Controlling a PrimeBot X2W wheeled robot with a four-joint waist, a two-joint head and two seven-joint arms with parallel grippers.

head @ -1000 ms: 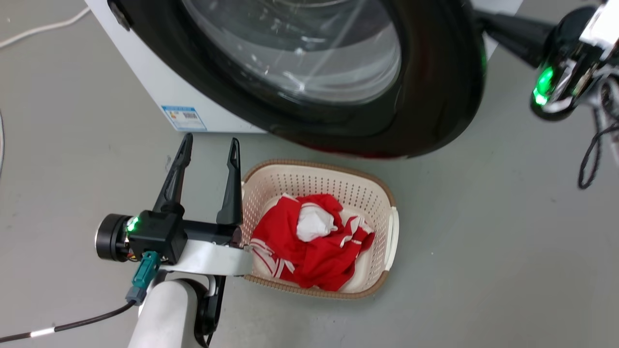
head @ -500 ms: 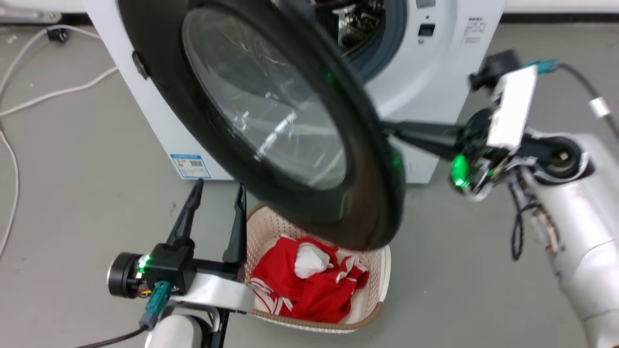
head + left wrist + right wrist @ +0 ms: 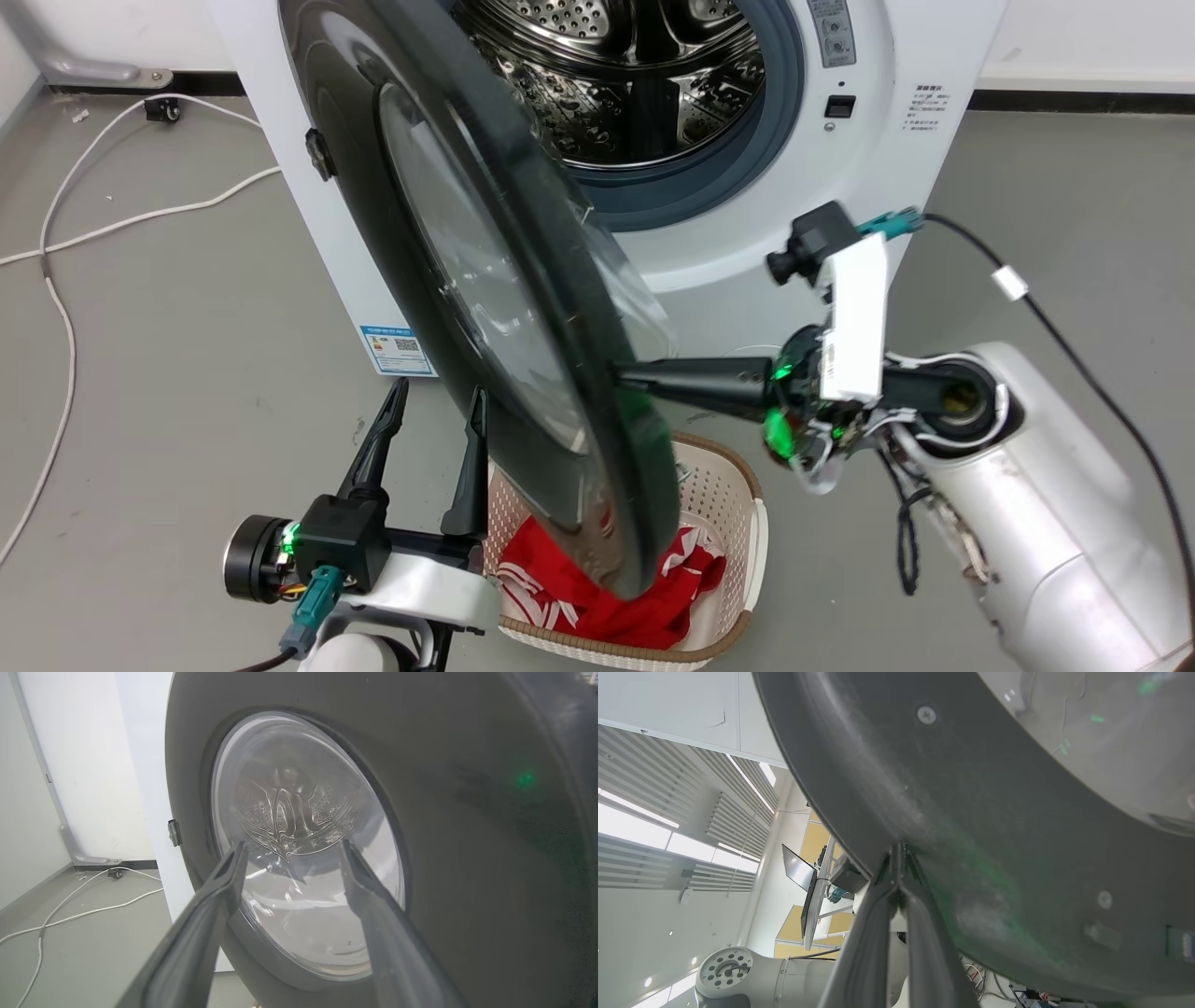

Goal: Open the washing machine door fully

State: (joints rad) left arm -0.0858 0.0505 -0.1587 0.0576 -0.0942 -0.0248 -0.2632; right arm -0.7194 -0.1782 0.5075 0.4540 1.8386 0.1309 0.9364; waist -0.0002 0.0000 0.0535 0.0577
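The door (image 3: 485, 308) stands about half open, hinged on the left side of the machine (image 3: 747, 280) and turned nearly edge-on to the head camera, so the drum (image 3: 635, 84) and its grey ring are exposed behind it. Its free edge reaches out over the basket (image 3: 738, 495) of red clothes (image 3: 579, 597); whether the rim clears the basket I cannot tell.

The right gripper (image 3: 627, 378) comes in from the right and meets the door at its free edge, low down. Its 2 fingers are clenched together with nothing between them, and in the right wrist view the joined tips press on the door's dull inner face just inside the rim. Closed like this the fingers probably act as 1 stiff prod, and pushing far from the hinge gives the most leverage to swing the door wider toward the left.

The left gripper (image 3: 439, 397) hangs low on the door's other side, near the machine's bottom corner and just beside the basket. Its fingers are spread and hold nothing. In the left wrist view they point at the glossy outer face and frame the glass bowl, seemingly not touching. That looks like a waiting pose, close enough to meet the door yet leaving it room to travel.

The task is partly done: the door needs more swing before it is fully open.
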